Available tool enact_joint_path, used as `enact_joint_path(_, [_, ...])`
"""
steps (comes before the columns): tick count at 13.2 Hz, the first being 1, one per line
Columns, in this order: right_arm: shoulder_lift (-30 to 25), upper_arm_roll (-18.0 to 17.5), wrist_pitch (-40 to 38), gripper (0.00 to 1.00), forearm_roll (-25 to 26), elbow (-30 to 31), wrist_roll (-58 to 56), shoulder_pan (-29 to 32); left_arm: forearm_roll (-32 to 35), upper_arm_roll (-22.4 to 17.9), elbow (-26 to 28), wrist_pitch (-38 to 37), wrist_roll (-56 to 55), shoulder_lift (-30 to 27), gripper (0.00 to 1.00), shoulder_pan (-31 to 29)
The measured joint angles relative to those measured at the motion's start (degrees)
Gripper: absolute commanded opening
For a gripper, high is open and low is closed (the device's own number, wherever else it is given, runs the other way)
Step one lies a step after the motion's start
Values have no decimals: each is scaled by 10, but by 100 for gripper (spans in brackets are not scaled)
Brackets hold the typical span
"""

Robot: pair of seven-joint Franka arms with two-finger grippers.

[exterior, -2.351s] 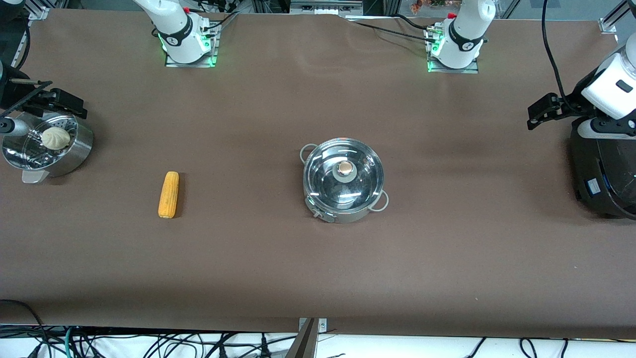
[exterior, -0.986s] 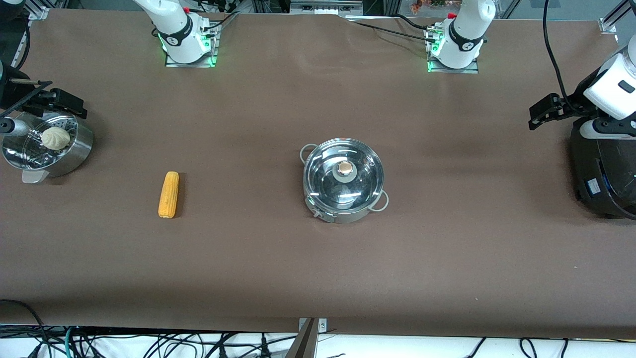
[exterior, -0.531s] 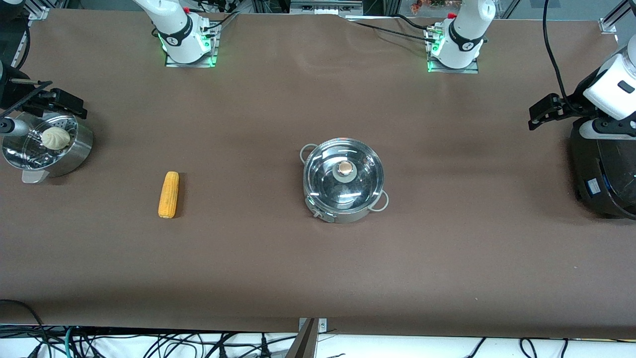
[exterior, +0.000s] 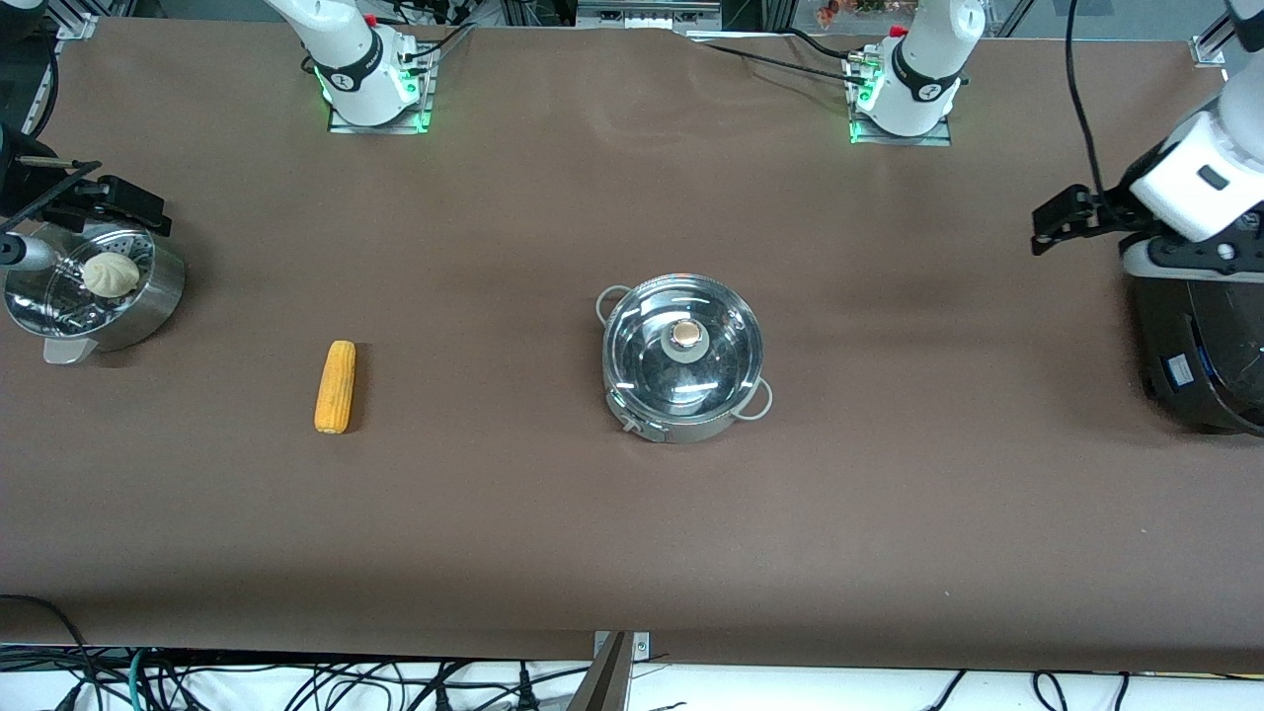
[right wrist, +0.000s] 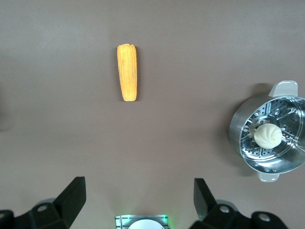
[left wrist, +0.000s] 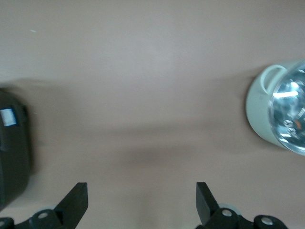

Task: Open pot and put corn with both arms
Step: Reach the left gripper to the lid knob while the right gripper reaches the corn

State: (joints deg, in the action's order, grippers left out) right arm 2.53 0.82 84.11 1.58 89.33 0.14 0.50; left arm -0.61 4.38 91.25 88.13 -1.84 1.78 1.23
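Note:
The pot stands mid-table, its glass lid on and the tan knob upright. The left wrist view catches the pot at its edge. The corn lies on the table toward the right arm's end, and shows as corn in the right wrist view. My left gripper hangs open beside the black cooker, its own view showing the left gripper over bare table. My right gripper hangs open by the steamer pot, seen as the right gripper with nothing between its fingers.
A perforated steel steamer pot holding a white bun stands at the right arm's end. A big black cooker stands at the left arm's end. Both lit bases sit along the table's back edge.
The left arm has shifted a little from the cooker toward the table's middle. The right arm, the pot and the corn have not moved.

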Motion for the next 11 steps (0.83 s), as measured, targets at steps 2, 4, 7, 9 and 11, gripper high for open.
enact_joint_path(2, [0,0,1,100,0,-4,0,0,-4,4,0,-3,0,16,100,40])
enact_joint_path(4, [2,1,2,100,0,-4,0,0,-5,6,-2,-3,-1,37,100,100])
enact_joint_path(7, [21,1,15,100,0,-4,0,0,-14,7,-47,3,-3,102,100,162])
enact_joint_path(9, [44,0,23,100,0,-3,0,0,-33,7,-103,8,-3,171,100,182])
enact_joint_path(11, [77,-1,45,100,-2,-3,1,0,-38,8,-152,24,-3,234,100,202])
